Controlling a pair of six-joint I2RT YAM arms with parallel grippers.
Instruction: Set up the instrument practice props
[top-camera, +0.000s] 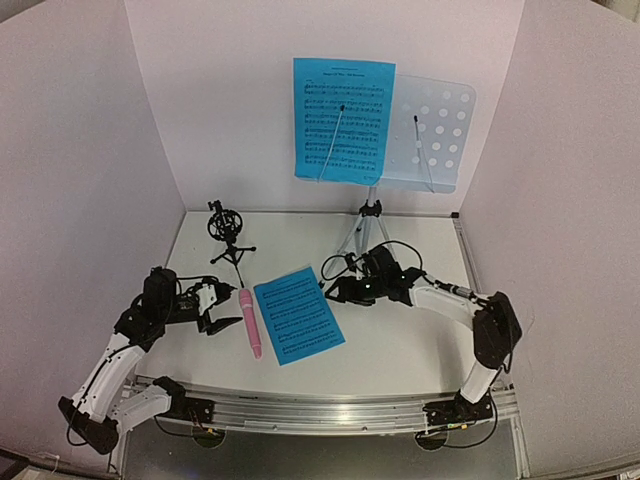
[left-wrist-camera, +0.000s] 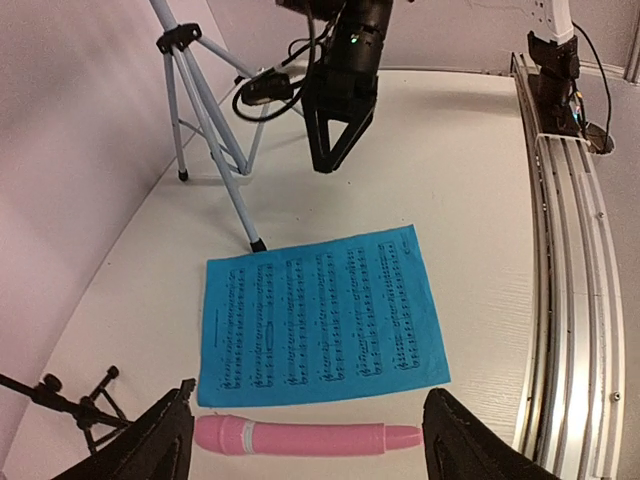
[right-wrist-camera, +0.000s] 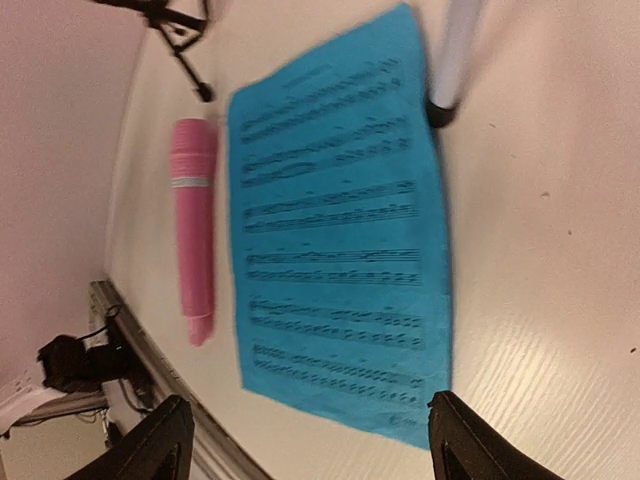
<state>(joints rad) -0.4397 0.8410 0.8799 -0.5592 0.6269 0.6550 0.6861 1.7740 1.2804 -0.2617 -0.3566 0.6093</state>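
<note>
The pale-blue perforated music stand (top-camera: 436, 125) rises at the back on its silver tripod (top-camera: 366, 228), with one blue page (top-camera: 343, 120) resting on its left half. A second blue page (top-camera: 298, 314) lies flat on the table. Just left of that page lies the pink microphone (top-camera: 249, 322). The black tripod mic holder (top-camera: 226, 231) stands empty at the back left. My left gripper (left-wrist-camera: 305, 445) is open, and the microphone (left-wrist-camera: 305, 437) lies on the table just beyond its fingertips. My right gripper (right-wrist-camera: 305, 440) is open above the right edge of the flat page (right-wrist-camera: 340, 220).
A metal rail (left-wrist-camera: 570, 300) runs along the table's near edge. White walls close in the back and both sides. A tripod foot (right-wrist-camera: 445, 70) touches the flat page's right edge. Cables (top-camera: 340, 265) trail near the right wrist.
</note>
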